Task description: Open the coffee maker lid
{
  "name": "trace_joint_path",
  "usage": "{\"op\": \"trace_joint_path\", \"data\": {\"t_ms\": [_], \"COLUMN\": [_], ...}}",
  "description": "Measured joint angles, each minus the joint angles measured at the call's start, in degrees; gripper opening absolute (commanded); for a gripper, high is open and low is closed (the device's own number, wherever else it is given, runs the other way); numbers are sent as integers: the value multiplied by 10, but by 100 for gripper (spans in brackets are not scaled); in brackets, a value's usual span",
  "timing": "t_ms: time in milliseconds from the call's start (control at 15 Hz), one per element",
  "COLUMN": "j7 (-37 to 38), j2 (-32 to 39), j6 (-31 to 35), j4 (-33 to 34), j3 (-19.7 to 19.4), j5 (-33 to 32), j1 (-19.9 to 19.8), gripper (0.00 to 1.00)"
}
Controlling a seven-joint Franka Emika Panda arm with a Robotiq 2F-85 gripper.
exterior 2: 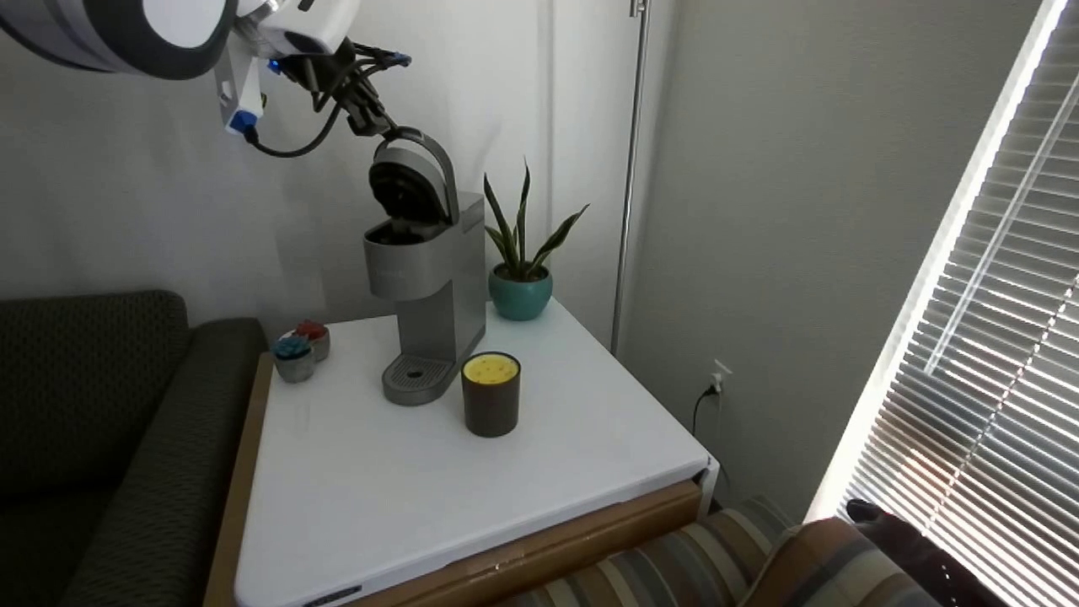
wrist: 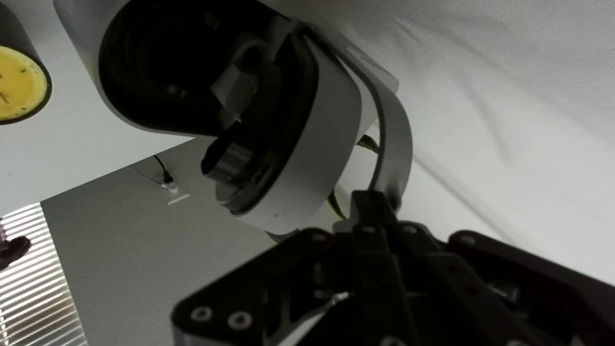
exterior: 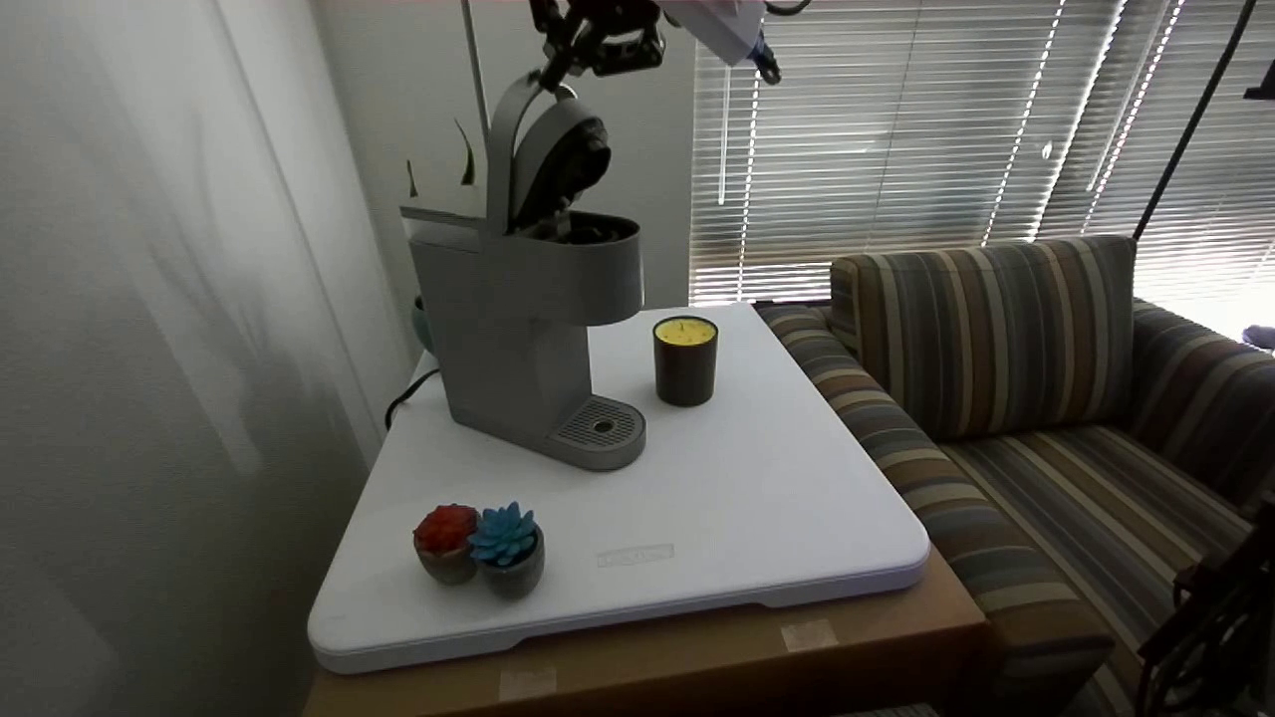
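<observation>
step: opening lid (exterior: 561,157) of the coffee maker (exterior: 488,324), looks almost finished | end effector (wrist: 384,206): seems pinching the handle (wrist: 396,134) | next: check lid holds, then release

Below the pincer (exterior: 551,80), the coffee maker (exterior: 488,319) and its lid (exterior: 545,144) look smooth, matt plastic; farther down, the tabletop (exterior: 727,468) looks smooth plastic, 2 small pots (exterior: 514,579) matt, the box (exterior: 687,644) cardboard. Well apart from the pincer, the armchair (exterior: 981,349) is cloth.

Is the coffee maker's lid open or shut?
Open: the lid is tilted up on the coffee maker, its underside and the chamber below exposed in every view. Whether fully open, I cannot tell.
</observation>
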Motion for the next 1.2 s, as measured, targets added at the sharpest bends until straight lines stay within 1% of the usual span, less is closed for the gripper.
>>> {"op": "trace_joint_path", "data": {"t_ms": [200, 333, 467, 800, 933, 1000, 1133, 1200], "j7": [0, 0, 3, 34, 36, 33, 8, -6], "j2": [0, -1, -2, -18, -35, -48, -80, -101], "j6": [0, -4, -20, -80, -123, -154, -238, -281], "j4": [2, 2, 1, -4, -6, -6, -6, -6], "j3": [7, 1, -32, -147, -172, -177, -175, -155], "j5": [0, -1, -9, -68, -97, -111, -124, -133], "j1": [-7, -3, 18, 89, 108, 114, 119, 104], "gripper": [0, 0, 0, 0, 0, 0, 0, 0]}}
